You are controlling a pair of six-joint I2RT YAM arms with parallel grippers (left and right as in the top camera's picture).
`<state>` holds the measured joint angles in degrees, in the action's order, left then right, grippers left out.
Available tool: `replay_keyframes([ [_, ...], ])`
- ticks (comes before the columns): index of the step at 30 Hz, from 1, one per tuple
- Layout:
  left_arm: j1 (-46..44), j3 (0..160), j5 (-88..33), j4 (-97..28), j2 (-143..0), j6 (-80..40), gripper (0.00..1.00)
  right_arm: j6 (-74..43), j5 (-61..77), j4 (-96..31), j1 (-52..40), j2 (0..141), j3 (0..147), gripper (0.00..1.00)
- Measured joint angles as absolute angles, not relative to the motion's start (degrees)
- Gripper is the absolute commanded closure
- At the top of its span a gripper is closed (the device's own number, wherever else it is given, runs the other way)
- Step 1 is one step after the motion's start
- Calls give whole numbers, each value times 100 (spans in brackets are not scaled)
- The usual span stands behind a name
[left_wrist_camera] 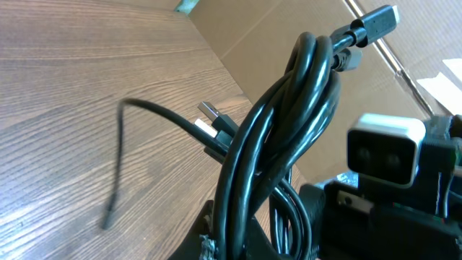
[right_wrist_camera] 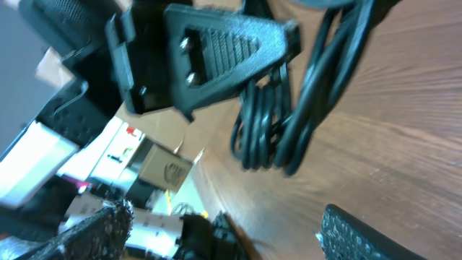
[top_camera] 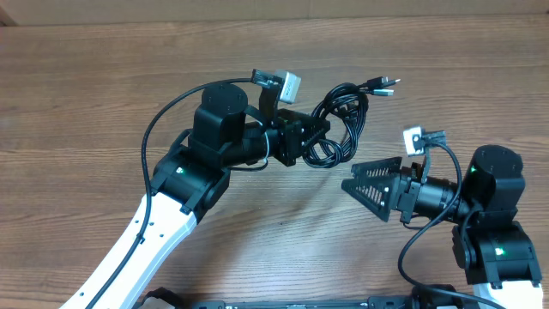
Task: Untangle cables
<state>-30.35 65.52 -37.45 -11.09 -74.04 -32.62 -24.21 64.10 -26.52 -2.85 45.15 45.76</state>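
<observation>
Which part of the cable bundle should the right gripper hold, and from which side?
Probably the loops at the bundle's lower end. Come from the right: the left gripper clamps the cables on their left, and their middle looks tightly wound.

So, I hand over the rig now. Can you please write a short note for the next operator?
Left gripper: shut on the cables, holding them as one bundle.
Right gripper: open, empty, just beside the bundle.
Done: bundle gripped by one arm.
Left: nothing is separated yet. The cables are looped together, with the plug ends sticking out at the top, so each one must be pulled free.
</observation>
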Motion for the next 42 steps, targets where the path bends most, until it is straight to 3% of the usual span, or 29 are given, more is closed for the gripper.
replay_keyframes([
  [2, -3035, 6552, -3765, -1109, -7404, -3214, 96, -2543, 6254, -2530, -294, 4515, 4576, 24],
  [5, -3035, 6552, -3820, -1114, -7404, -3138, 96, -2689, 6047, -2178, -305, 4517, 4582, 43],
  [7, -3035, 6552, -3883, -1114, -7404, -3133, 96, -2759, 5920, -2005, -305, 4515, 4587, 44],
  [15, -3188, 6552, -3946, -1109, -7404, -3131, 96, -2869, 5505, -1894, -305, 4517, 4587, 62],
  [21, -3267, 6552, -3981, -1072, -7402, -3131, 96, -2875, 5384, -2001, -305, 4560, 4587, 96],
  [31, -3319, 6552, -3503, -1138, -7393, -3208, 96, -2773, 5439, -2215, -301, 4604, 4587, 96],
  [42, -3330, 6552, -2888, -1557, -7323, -4556, 96, -2021, 6012, -2252, -298, 4705, 4587, 96],
])
